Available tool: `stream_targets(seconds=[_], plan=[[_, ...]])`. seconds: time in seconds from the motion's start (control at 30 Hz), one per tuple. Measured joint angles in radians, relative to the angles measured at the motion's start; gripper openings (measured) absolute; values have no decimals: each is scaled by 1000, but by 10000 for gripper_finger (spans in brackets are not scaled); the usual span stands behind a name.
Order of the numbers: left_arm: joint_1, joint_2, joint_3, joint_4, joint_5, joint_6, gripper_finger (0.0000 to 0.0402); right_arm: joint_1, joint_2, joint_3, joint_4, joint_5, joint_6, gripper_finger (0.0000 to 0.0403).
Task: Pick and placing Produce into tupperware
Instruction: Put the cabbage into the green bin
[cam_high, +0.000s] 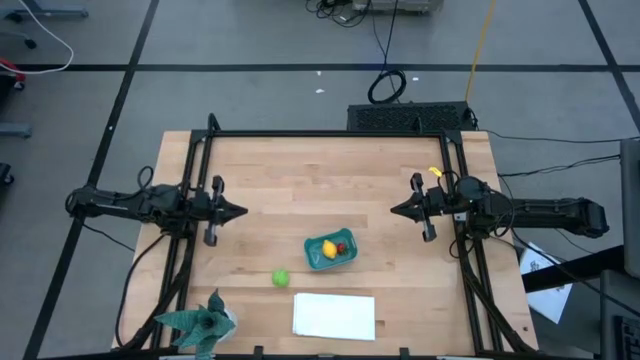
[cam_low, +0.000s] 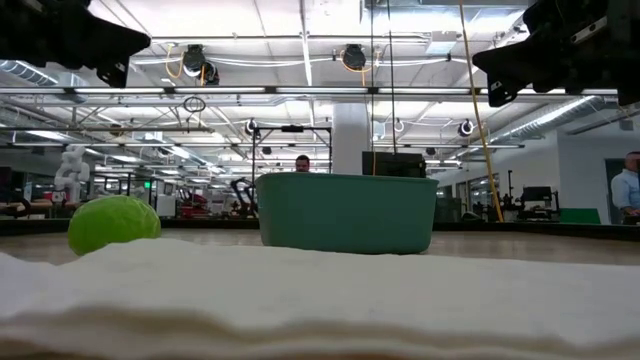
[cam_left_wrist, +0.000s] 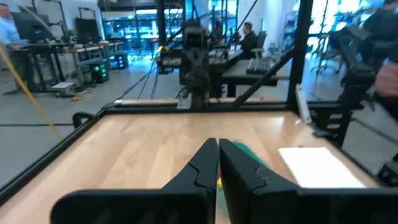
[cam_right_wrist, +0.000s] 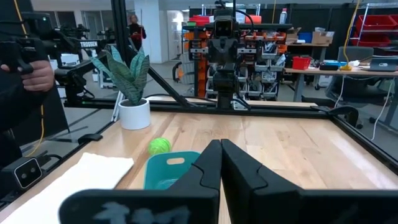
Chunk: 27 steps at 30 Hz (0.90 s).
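The teal-blue tub (cam_high: 330, 250) stands on the table's near middle and holds the yellow lemon (cam_high: 327, 249) and the tiny red fruit (cam_high: 342, 246). In the low view only the tub's wall (cam_low: 348, 212) shows. The round green fruit (cam_high: 281, 278) rests on the wood just left of the tub, and it also shows in the low view (cam_low: 114, 222) and the right wrist view (cam_right_wrist: 159, 145). My left gripper (cam_high: 236, 211) hovers shut at the table's left. My right gripper (cam_high: 396, 210) hovers shut at its right. Each sits well above the table and apart from the tub.
A flat white sheet (cam_high: 334, 315) lies at the near edge, in front of the tub. A teal spiky plant in a white pot (cam_high: 200, 325) stands at the near left corner. Black frame rails (cam_high: 330, 134) border the table. A person's hand (cam_right_wrist: 31, 71) shows beyond the table's edge.
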Motion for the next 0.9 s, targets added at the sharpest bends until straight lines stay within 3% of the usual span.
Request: stream_targets(seconds=[0.2, 0.6, 0.9], plan=[[0, 42, 0, 68, 38, -27, 21, 0, 1, 0, 0, 0, 0, 0], [0, 274, 3, 292, 98, -38, 21, 0, 3, 0, 0, 0, 0, 0], [0, 405, 107, 297, 145, -71, 21, 0, 3, 0, 0, 1, 0, 0]])
